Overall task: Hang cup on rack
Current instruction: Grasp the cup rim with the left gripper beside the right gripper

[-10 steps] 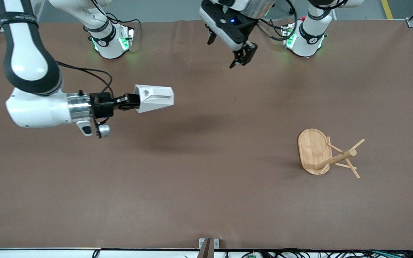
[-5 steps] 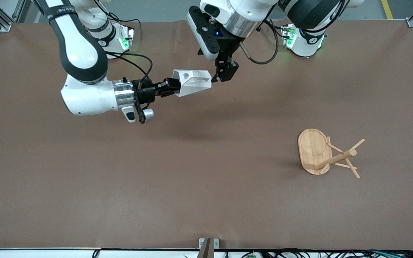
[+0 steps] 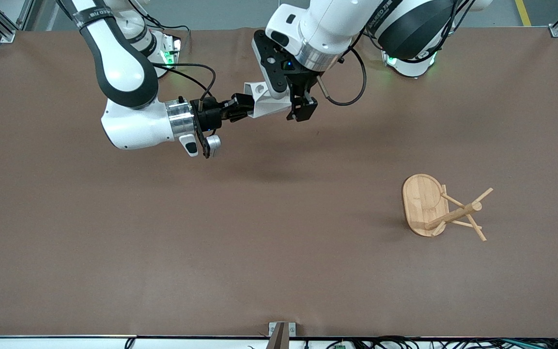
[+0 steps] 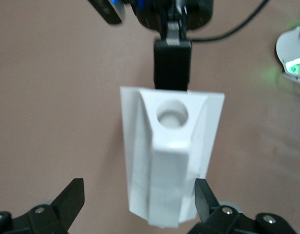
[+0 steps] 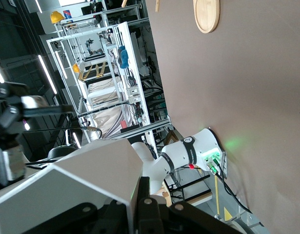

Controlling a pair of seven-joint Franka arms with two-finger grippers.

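The brown worktop (image 3: 162,252) is filling the front view, with the rack (image 3: 441,207) standing upright at the right of the frame, base flat, post pointing up. At upper centre the right end effector (image 3: 234,107) is gripping the cup (image 3: 264,99) in the air, while the left end effector (image 3: 301,107) is hanging spread open around its free end. A handover looks to be underway; releasing before the left fingers (image 4: 71,197) are closing could drop the cup, and the upright rack offers usable pegs. Only the left wrist view is showing the cup's handle hole between the open fingers.
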